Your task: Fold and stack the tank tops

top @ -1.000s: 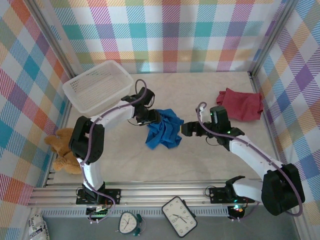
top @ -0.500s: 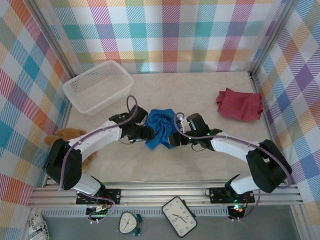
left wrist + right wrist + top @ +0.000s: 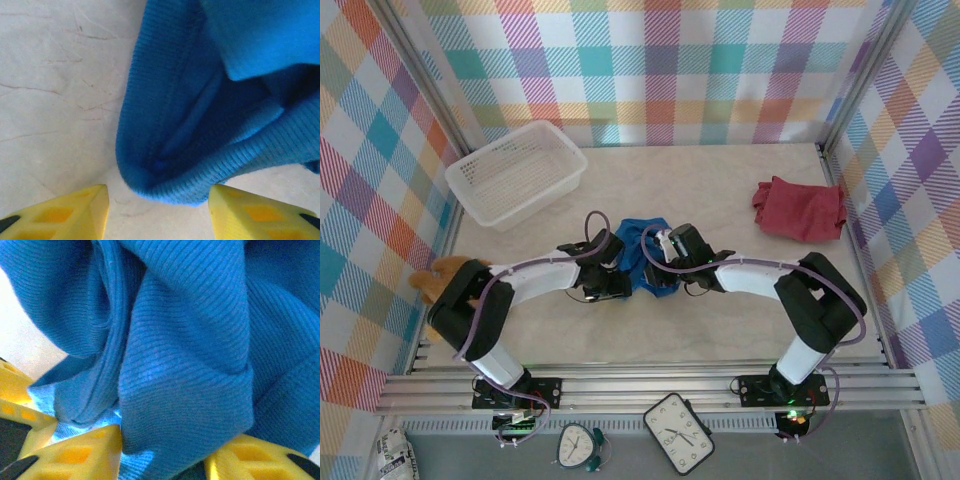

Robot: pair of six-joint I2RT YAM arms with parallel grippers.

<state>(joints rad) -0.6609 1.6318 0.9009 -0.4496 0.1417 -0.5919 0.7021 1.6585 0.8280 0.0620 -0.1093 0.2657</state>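
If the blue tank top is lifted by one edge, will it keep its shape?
The blue tank top lies bunched in soft folds, so it probably droops. Its ribbed knit looks thin, so likely light. Pushed, it would probably crumple, not slide.

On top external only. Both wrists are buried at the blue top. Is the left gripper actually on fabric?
Observer: In the left wrist view, the left gripper has its jaws apart. The ribbed edge of the blue tank top lies between them and is not pinched.
Operator: And the right?
Observer: In the right wrist view, a thick fold of that cloth fills the gap between the yellow fingers of the right gripper. I can't tell whether it's clamped.
Operator: Single layer there?
Observer: No, several ribbed folds are bunched over one another.
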